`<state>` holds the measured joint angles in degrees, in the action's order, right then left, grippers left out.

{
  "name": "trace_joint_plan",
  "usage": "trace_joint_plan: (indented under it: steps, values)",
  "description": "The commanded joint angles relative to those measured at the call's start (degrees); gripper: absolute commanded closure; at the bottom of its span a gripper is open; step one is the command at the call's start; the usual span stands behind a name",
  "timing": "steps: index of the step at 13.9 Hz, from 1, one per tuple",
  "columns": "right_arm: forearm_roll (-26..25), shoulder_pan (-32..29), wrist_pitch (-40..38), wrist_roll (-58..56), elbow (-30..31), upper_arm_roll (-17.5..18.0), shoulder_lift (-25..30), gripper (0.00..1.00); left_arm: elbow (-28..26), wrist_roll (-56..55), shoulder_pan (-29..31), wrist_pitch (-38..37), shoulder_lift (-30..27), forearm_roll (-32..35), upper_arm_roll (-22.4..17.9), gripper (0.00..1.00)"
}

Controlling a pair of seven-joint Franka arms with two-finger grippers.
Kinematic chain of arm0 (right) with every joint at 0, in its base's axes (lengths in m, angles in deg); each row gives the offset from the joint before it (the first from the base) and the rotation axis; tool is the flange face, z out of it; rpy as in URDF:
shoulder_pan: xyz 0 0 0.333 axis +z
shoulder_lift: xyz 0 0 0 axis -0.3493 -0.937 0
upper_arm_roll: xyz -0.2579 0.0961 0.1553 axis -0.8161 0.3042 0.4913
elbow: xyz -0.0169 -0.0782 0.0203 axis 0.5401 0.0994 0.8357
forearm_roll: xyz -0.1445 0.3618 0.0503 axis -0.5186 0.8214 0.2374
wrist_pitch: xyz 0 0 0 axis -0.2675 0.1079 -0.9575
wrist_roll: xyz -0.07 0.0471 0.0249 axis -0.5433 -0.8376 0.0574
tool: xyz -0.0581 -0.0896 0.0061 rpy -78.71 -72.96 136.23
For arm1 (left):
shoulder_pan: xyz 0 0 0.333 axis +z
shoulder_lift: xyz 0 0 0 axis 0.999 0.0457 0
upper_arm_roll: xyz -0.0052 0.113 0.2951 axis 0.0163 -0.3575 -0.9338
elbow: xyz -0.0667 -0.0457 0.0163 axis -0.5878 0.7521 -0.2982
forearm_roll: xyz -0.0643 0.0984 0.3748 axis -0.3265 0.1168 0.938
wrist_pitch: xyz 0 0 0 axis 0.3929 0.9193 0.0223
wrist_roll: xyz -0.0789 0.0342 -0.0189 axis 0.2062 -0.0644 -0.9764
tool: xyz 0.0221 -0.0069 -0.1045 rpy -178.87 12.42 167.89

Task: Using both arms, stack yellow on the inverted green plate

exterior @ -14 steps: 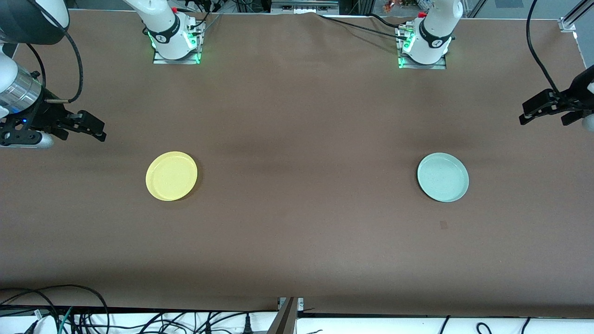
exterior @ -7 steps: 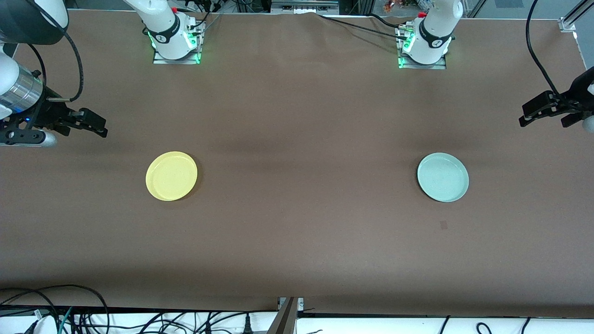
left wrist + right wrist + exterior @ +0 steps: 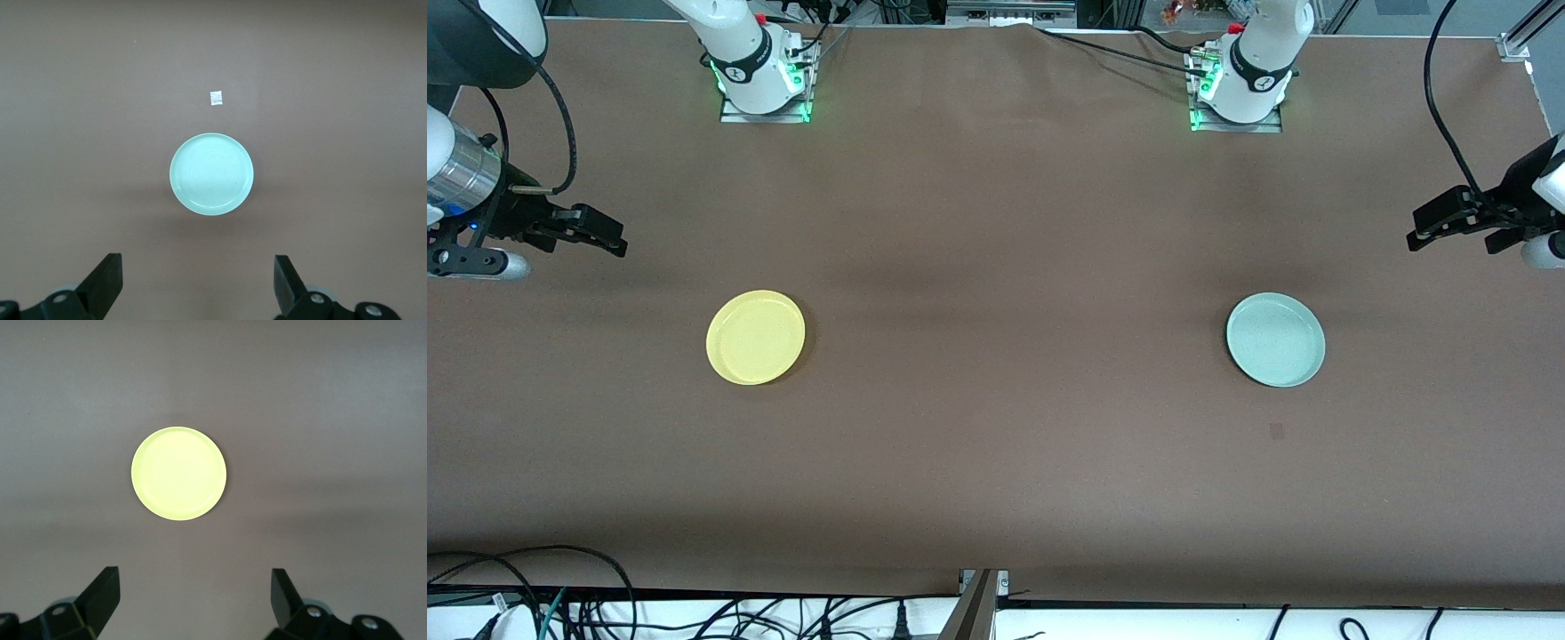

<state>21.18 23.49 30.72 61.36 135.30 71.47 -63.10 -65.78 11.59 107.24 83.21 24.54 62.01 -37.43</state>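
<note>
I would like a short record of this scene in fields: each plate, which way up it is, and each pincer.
yellow plate: on the table toward the right arm's end, rim up
green plate: on the table toward the left arm's end, rim up, not yet inverted
plates: far apart, not stacked
right pincer: open, empty, in the air near the yellow plate
left pincer: open, empty, in the air near the green plate
paper scrap: small, on the table beside the green plate
</note>
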Motion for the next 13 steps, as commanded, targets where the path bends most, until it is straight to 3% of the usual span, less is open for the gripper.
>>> trace_joint_plan:
  steps: [1, 13]
  values:
    - [-1.71, -1.20, -0.84, 0.39, -0.87, -0.30, -0.63, 0.00, 0.44, -0.09, -0.17, -0.35, -0.67, -0.93, 1.72, 0.00]
    - [-2.87, -1.29, -0.84, -0.40, -0.87, -0.74, -1.25, 0.00, -0.70, 0.08, -0.26, -0.61, -0.15, -0.14, 1.73, 0.00]
